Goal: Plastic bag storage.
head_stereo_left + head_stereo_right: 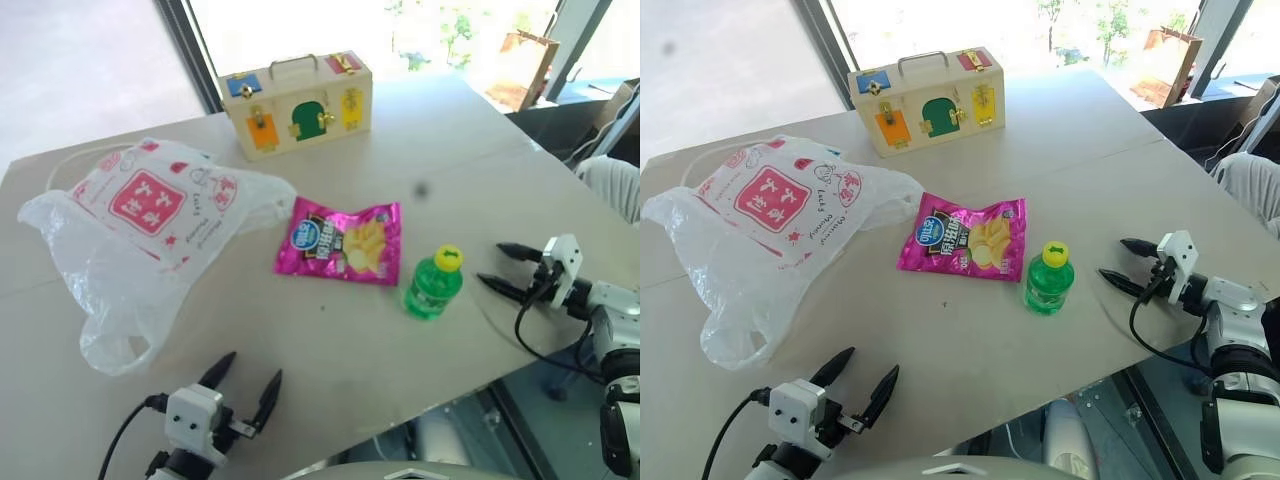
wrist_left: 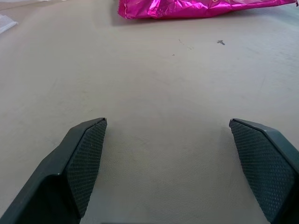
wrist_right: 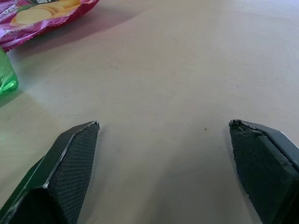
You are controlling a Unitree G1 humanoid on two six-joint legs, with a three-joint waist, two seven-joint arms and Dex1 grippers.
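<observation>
The plastic bag, crinkly translucent white with a red square logo and loop handles, lies spread on the left part of the table. My left gripper hovers open over the table's near edge, to the right of the bag's lower handle, with nothing between its fingers. At the table's right edge my right gripper stands open, pointing left toward the green bottle, and it is empty.
A magenta chip packet lies mid-table, the small green bottle with a yellow cap just right of it. A wooden latch box with coloured doors stands at the back. A window and floor lie beyond the table.
</observation>
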